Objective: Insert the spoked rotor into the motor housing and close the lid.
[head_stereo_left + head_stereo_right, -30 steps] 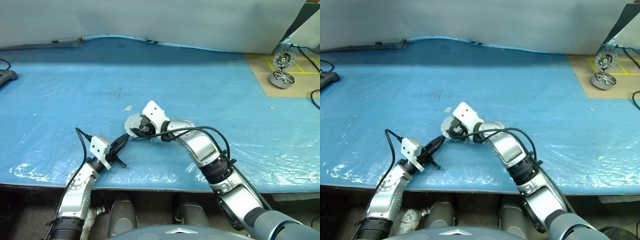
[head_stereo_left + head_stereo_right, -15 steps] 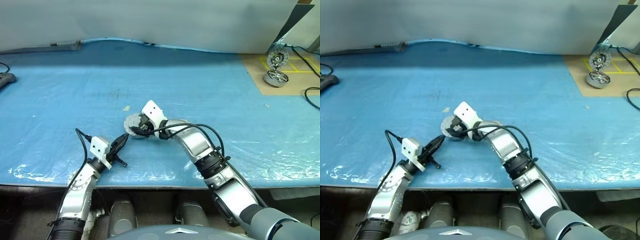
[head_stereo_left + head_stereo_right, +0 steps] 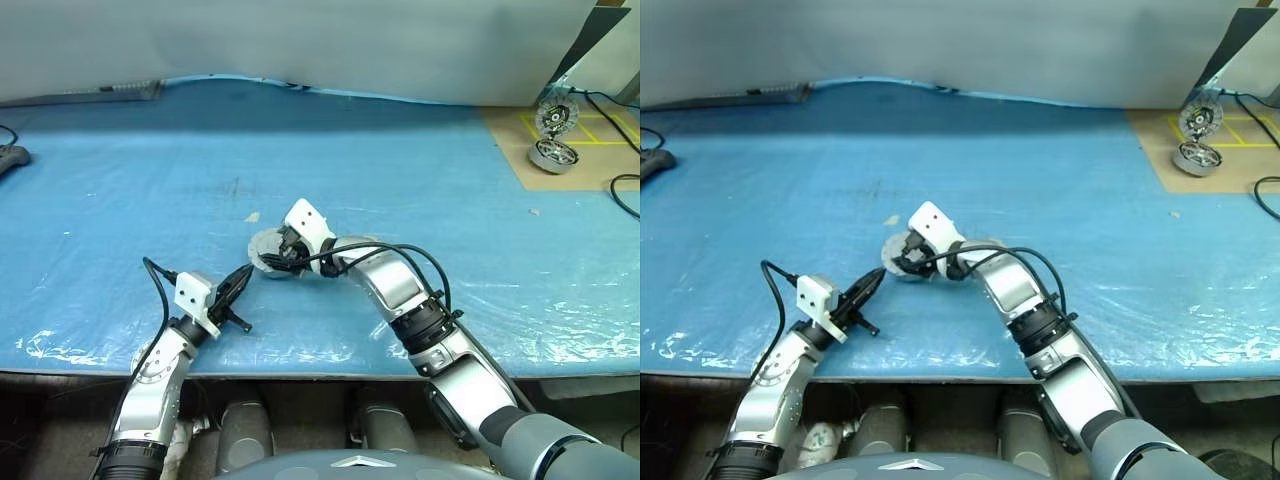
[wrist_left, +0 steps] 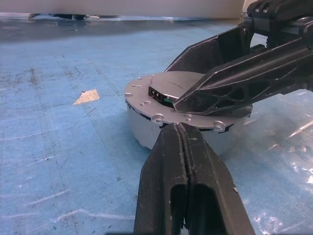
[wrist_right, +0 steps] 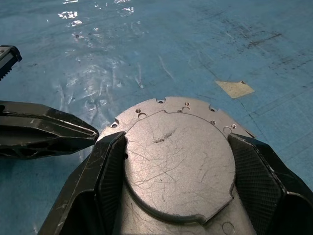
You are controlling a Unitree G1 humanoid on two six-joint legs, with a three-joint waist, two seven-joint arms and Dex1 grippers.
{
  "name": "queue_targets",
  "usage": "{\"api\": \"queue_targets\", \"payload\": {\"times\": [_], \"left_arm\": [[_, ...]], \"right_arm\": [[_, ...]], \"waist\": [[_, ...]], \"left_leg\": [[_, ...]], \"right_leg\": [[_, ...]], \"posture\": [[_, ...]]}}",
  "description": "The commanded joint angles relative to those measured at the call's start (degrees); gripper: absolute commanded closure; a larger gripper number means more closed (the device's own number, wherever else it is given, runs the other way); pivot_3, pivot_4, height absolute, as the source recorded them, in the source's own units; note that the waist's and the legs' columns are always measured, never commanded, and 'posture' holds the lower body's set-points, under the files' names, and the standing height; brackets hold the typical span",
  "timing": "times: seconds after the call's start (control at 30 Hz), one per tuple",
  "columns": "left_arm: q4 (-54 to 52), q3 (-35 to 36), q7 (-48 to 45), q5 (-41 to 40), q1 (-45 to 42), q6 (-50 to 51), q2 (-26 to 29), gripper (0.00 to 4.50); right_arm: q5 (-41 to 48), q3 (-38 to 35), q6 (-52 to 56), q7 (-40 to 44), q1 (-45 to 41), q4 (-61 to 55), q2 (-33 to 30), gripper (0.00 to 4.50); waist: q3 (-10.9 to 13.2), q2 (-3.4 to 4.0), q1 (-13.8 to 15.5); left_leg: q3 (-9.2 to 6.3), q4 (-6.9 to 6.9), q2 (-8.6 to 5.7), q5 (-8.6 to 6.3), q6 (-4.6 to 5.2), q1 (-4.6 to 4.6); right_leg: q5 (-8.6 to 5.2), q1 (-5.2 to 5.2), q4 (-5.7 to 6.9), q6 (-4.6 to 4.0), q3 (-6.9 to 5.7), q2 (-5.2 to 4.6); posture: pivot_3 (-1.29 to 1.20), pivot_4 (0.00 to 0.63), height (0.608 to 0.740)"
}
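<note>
The motor housing (image 3: 266, 256), a short silver-grey cup, sits on the blue sheet near the table's middle front. The lid (image 5: 178, 166) lies flat on top of it, plain grey face up. My right gripper (image 5: 177, 142) straddles it, with one black finger (image 5: 105, 171) against each side of the lid. My left gripper (image 4: 178, 128) is shut and empty, its tip close to the housing's wall (image 4: 142, 129) on the near left side. The spoked rotor is hidden.
A second like unit (image 3: 553, 152) with its lid raised stands on brown cardboard at the far right. A small tan scrap (image 3: 254, 215) lies just behind the housing. A black object (image 3: 12, 155) sits at the left edge. The table's front edge runs close below both arms.
</note>
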Motion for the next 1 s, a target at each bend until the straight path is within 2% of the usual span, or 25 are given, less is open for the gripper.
{"api": "queue_targets", "payload": {"times": [0.03, 0.47, 1.0], "left_arm": [[-3.6, -0.76, 0.43, 0.04, 1.49, -0.25, -0.22, 4.5], [-5.69, -1.73, 3.67, 1.69, 4.49, -0.86, -1.4, 4.5], [-6.23, 0.63, 5.13, -0.29, 5.15, -0.99, -1.24, 4.5]], "right_arm": [[0.41, -0.05, 3.75, 2.1, -1.79, -1.58, -1.13, 1.52], [-0.28, 0.86, 2.71, 5.17, -3.47, 0.72, -1.88, 1.52], [-1.65, -1.12, -9.14, 4.94, -1.71, 10.42, -1.76, 1.52]], "waist": [[0.0, 0.0, 0.0], [0.0, 0.0, -0.01], [0.0, -0.01, -0.22]], "left_leg": [[0.0, 0.0, 0.01, 0.0, 0.0, -0.02], [0.0, -0.03, 0.03, 0.0, 0.0, -0.11], [0.02, 0.0, 0.03, -0.01, 0.02, -0.02]], "right_leg": [[0.0, -0.01, -0.01, 0.0, -0.01, 0.0], [0.0, -0.07, -0.06, 0.0, -0.04, 0.01], [0.0, -0.06, 0.03, -0.01, -0.01, 0.0]], "posture": [[0.0, 0.15, 0.74], [0.0, 0.15, 0.74], [0.0, 0.15, 0.74]]}}
